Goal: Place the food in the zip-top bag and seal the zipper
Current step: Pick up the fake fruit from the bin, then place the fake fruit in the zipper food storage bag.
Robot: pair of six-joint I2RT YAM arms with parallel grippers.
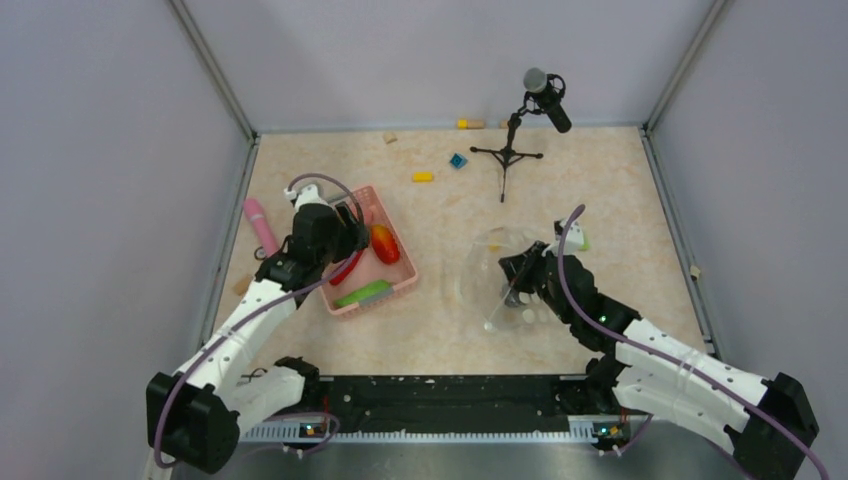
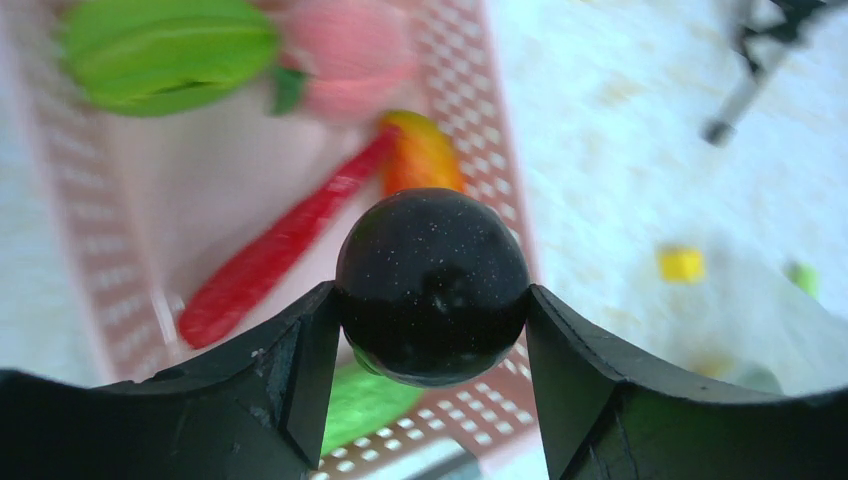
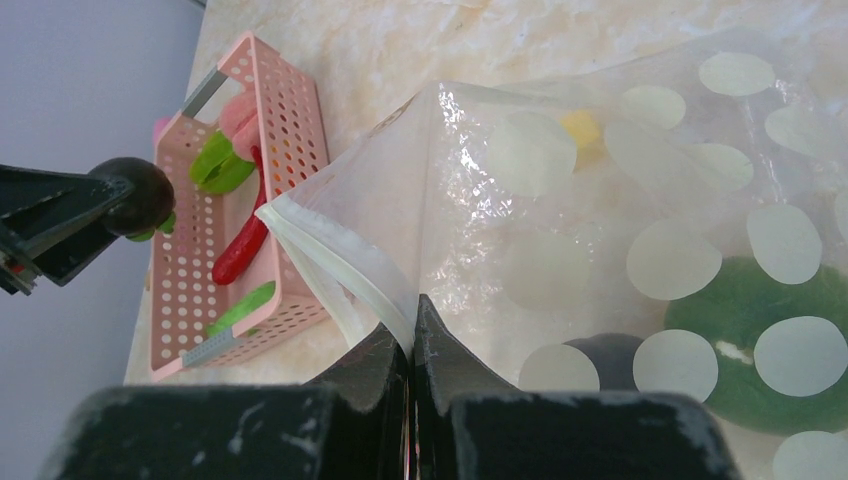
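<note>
From above, the left end effector (image 1: 338, 235) hangs over the pink basket (image 1: 400, 291), the zip-top bag (image 1: 480, 285) on the counter (image 1: 450, 345) at its 3 o'clock: loading looks to be in hand. Left wrist: its jaws, partly spread, clamp a dark round fruit (image 2: 432, 280), which I judge next needs carrying to the bag. Right wrist: the right end effector (image 3: 410, 340) pinches the zipper (image 3: 340, 265) tight, mouth held up, fruit at 10 o'clock.

Glossy dark round fruit (image 2: 432, 285), perforated pink plastic basket (image 3: 290, 115), crinkled clear plastic bag (image 3: 480, 200).
</note>
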